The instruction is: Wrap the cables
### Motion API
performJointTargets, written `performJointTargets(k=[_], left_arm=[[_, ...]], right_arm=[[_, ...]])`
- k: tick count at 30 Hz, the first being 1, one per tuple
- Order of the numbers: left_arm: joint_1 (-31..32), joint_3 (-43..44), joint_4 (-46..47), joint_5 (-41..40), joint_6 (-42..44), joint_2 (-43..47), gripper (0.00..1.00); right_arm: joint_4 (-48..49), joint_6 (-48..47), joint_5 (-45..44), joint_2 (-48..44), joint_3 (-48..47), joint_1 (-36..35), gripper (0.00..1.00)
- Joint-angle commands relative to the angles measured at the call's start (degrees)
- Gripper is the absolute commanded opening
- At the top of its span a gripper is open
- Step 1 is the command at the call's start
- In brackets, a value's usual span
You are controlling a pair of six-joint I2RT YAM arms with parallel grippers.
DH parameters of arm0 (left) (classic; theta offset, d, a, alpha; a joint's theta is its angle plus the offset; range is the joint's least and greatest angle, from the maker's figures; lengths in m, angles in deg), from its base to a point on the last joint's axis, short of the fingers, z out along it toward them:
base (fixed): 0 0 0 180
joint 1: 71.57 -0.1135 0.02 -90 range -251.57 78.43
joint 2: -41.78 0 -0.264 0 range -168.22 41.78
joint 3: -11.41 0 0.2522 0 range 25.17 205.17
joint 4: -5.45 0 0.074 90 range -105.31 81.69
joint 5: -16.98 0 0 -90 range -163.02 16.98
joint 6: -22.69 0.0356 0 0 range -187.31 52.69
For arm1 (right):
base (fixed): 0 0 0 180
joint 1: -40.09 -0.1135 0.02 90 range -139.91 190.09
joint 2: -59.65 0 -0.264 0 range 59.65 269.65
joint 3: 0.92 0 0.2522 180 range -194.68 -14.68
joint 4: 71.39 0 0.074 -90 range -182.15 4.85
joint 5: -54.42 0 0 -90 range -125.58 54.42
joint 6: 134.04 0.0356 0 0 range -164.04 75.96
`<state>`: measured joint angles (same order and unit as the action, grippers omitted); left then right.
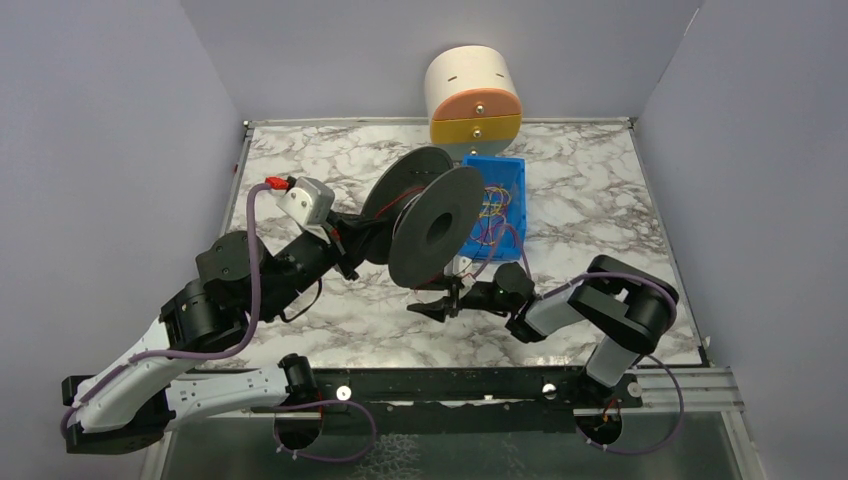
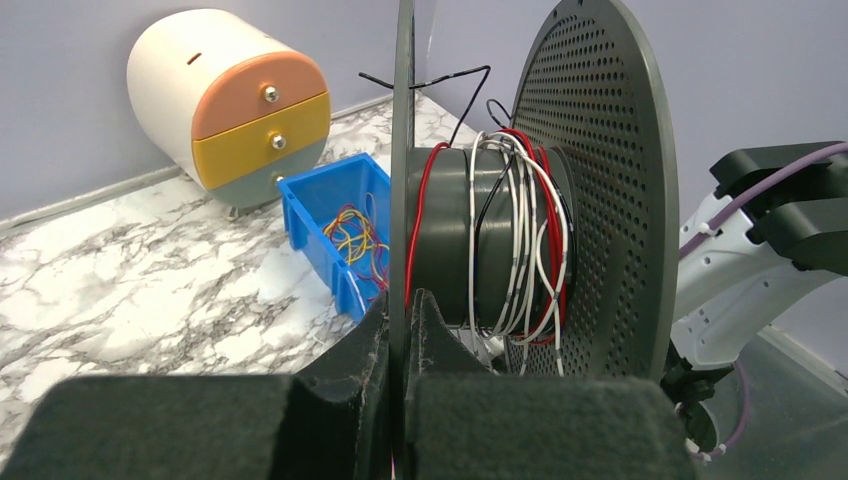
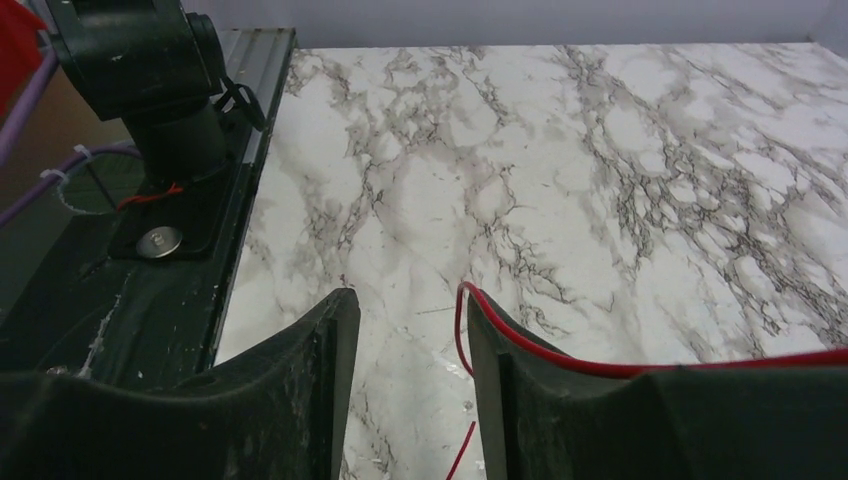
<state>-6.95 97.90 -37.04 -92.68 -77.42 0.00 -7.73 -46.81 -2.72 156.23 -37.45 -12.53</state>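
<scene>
Up off the bench (image 1: 620, 210), the black spool (image 1: 432, 228) hangs with its axle roughly level, and the left claw (image 2: 400, 305) is clamped tight on the rim of the near flange. The right claw (image 3: 407, 300) is the one nearer the loose red wire (image 3: 600, 368). It sits low, just under the spool, fingers apart. The strand comes in from its right side, drapes over the inner edge of one finger and dangles into the gap. Touching, not pinched, as far as I can tell. More red turns sit on the hub already. My guess is that closing on that strand comes next.
</scene>
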Motion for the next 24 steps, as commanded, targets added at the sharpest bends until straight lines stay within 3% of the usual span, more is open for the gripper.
performJointTargets(k=[1, 7, 19, 24], left_arm=[[0.11, 1.72, 6.95, 0.26, -1.38, 1.47, 0.00], [0.11, 0.35, 8.76, -2.92, -2.61, 3.36, 0.00], [0.12, -7.71, 18.25, -17.22, -3.41, 3.17, 0.00], [0.15, -10.91, 22.48, -24.31, -1.78, 1.18, 0.00]], right_arm=[[5.25, 2.49, -1.14, 2.20, -1.37, -0.90, 0.43], [6.49, 3.85, -3.25, 2.23, 0.82, -1.44, 0.02], [1.73, 1.86, -16.37, -5.94, 6.45, -10.06, 0.01], [-7.99, -0.57, -21.34, -11.88, 5.96, -15.45, 0.01]])
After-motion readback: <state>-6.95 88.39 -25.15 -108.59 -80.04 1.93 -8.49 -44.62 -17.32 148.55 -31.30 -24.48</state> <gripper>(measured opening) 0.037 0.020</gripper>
